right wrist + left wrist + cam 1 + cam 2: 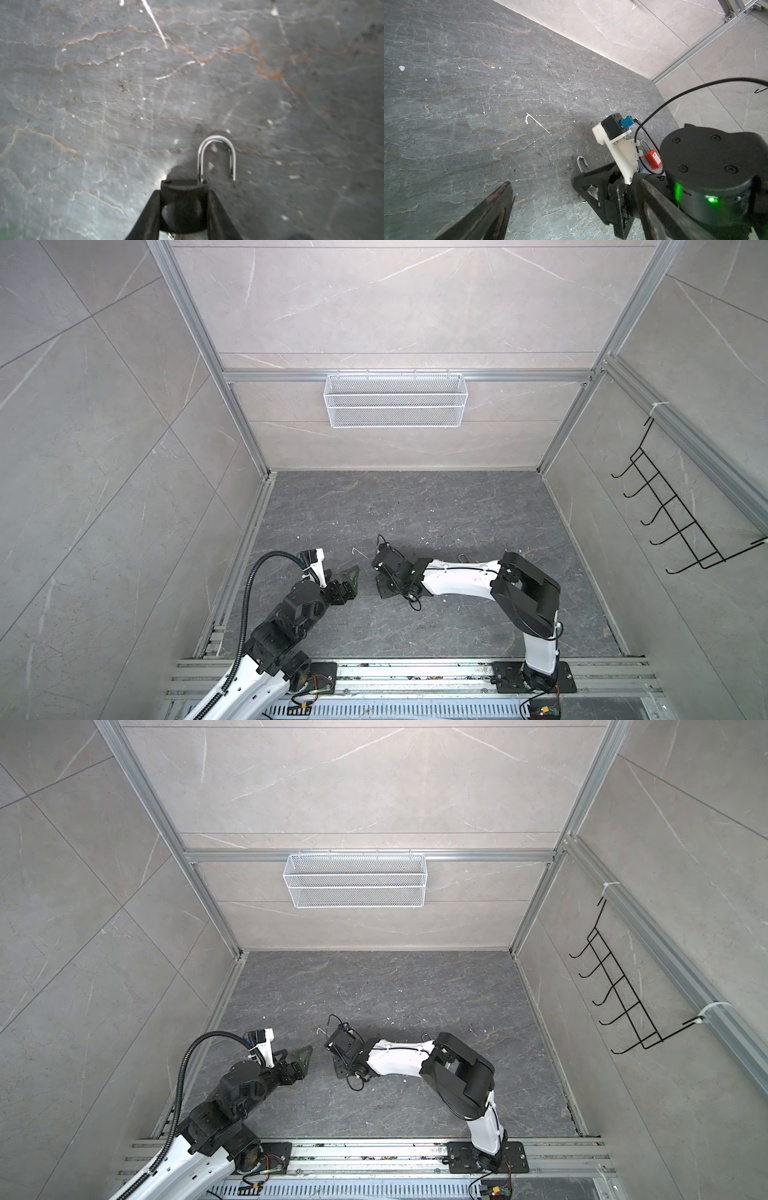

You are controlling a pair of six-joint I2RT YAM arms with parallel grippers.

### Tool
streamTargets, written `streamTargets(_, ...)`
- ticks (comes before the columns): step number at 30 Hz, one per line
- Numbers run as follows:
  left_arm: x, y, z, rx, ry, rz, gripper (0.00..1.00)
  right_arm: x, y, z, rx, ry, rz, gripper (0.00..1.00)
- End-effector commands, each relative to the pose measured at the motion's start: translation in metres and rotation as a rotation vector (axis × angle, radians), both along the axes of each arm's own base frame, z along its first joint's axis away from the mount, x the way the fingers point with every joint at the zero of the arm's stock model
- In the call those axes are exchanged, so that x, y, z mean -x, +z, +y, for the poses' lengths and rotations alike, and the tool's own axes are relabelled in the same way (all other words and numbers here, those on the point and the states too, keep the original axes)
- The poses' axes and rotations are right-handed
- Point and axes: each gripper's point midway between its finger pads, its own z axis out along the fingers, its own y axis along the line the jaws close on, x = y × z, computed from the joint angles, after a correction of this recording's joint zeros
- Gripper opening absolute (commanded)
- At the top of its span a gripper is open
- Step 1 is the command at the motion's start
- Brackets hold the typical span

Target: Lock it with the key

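Dark stone-pattern tabletop point(457, 510); the work sits near its front middle, between the two arms. Black padlock point(187, 199): in the right wrist view its body sits between the fingers point(149, 212) of the right gripper point(184, 190), low over the tabletop. Cannot tell whether it rests on the surface. In both top views it is hidden under the right wrist. Judgement: a small, solid, rigid body, dense for its size and not fragile. The smooth flanks may slip or twist under key torque, so grip across the broad flanks, clear of the shackle holes and the keyway end. Shackle point(216, 138): bright steel and open, one leg seated in the body, the free leg out beside it. Judgement: thin, stiff and slick, so poor to grip but good to push; it likely needs swinging over its hole, then pressing home. Sliver of pale metal point(172, 234) below the body, possibly a key or ring, but too little shows to tell. Left gripper point(340, 574): jaws spread wide, nothing between them, near the right gripper and apart from the lock. Right gripper: jaws set narrow against both flanks of the body, which reads as clamped on the black padlock. Red padlock point(653, 159) lies on the tabletop beyond the right wrist, apart from both grippers.
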Motion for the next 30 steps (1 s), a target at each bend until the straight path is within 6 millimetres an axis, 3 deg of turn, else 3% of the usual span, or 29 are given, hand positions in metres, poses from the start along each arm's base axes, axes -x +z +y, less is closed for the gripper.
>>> streamTargets(1,-0.007,0.022,-0.006,0.043,0.005,-0.028,0.92,0.003,0.015,-0.003,-0.06,0.061,0.007,0.2)
streamTargets(6,-0.021,0.002,-0.016,-0.033,0.013,0.093,0.9,-0.002,0.046,-0.004,-0.131,0.125,-0.065,0.17)
streamTargets(12,-0.039,-0.001,-0.052,0.016,-0.127,0.164,0.9,-0.002,0.071,-0.015,-0.197,0.167,-0.157,0.17)
streamTargets(21,-0.056,0.003,-0.089,0.118,-0.29,0.224,0.89,0.004,0.086,-0.025,-0.212,0.203,-0.214,0.17)
streamTargets(26,-0.054,-0.011,-0.117,0.159,-0.414,0.322,0.85,0.005,0.094,-0.028,-0.22,0.211,-0.244,0.17)
streamTargets(30,-0.054,-0.022,-0.127,0.173,-0.455,0.381,0.8,0.005,0.1,-0.028,-0.224,0.216,-0.256,0.17)
